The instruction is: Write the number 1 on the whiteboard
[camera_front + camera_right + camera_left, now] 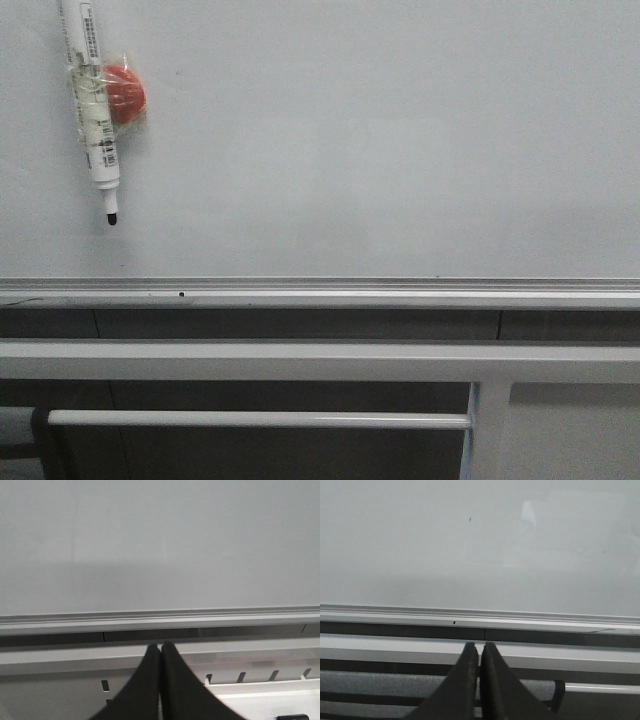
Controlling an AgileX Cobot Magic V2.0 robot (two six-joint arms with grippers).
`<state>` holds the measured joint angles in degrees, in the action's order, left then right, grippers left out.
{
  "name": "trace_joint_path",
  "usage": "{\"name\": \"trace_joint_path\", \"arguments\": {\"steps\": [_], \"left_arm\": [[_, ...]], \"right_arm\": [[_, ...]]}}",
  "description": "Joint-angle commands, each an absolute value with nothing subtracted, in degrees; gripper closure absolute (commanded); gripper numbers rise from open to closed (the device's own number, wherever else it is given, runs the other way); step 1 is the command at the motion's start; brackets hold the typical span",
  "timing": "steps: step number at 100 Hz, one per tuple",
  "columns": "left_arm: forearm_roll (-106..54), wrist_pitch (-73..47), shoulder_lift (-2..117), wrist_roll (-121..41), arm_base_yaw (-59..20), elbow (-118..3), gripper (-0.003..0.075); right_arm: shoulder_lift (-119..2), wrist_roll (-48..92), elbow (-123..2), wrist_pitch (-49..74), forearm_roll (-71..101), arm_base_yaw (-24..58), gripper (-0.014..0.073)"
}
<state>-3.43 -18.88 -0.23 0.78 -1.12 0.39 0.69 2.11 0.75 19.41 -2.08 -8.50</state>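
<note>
The whiteboard [380, 140] is a pale grey-white panel filling the upper part of all three views, also whiteboard [445, 545] and whiteboard [160, 540]. No number 1 shows on it. A white marker [92, 100] with a black tip hangs tip-down at the board's upper left, taped to a red round magnet [126, 94]. My left gripper [480, 646] is shut and empty, below the board's rail. My right gripper [160, 647] is shut too, with nothing in it. Neither gripper appears in the front view.
A silver aluminium rail [320, 291] edges the board's bottom. Below it run white metal bars [300, 360] and a thinner bar [260, 419]. A slotted white bracket [260, 676] lies below the rail in the right wrist view.
</note>
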Motion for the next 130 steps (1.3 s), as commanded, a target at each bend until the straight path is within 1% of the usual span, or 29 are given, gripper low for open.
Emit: {"name": "trace_joint_path", "arguments": {"steps": [1, 60, 67, 73, 86, 95, 107, 130], "left_arm": [[-3.9, -15.2, -1.6, 0.7, -1.3, 0.6, 0.0741], [-4.2, -13.8, -1.6, 0.7, -1.3, 0.6, 0.0741], [-5.5, -10.0, -1.6, 0.7, -1.3, 0.6, 0.0741], [-5.5, -3.4, -1.6, 0.7, -1.3, 0.6, 0.0741], [-5.4, 15.5, -1.6, 0.7, -1.3, 0.6, 0.0741], [-5.4, 23.8, -1.6, 0.7, -1.3, 0.6, 0.0741], [-5.4, 28.8, -1.6, 0.7, -1.3, 0.6, 0.0741], [-5.4, 29.3, -1.6, 0.7, -1.3, 0.6, 0.0741]], "right_arm": [[1.4, 2.5, 2.3, 18.7, -2.0, -8.9, 0.0657], [1.4, 2.5, 2.3, 18.7, -2.0, -8.9, 0.0657], [1.4, 2.5, 2.3, 18.2, -2.0, -8.9, 0.0657], [1.4, 2.5, 2.3, 15.8, -1.9, -8.9, 0.0657], [1.4, 2.4, 2.3, 3.6, 4.4, -8.9, 0.0657], [1.4, 2.4, 2.3, -4.0, 4.9, -8.9, 0.0657], [1.4, 2.4, 2.3, -10.9, 4.9, -8.9, 0.0657], [1.4, 2.4, 2.3, -18.5, 4.9, -8.9, 0.0657]]}}
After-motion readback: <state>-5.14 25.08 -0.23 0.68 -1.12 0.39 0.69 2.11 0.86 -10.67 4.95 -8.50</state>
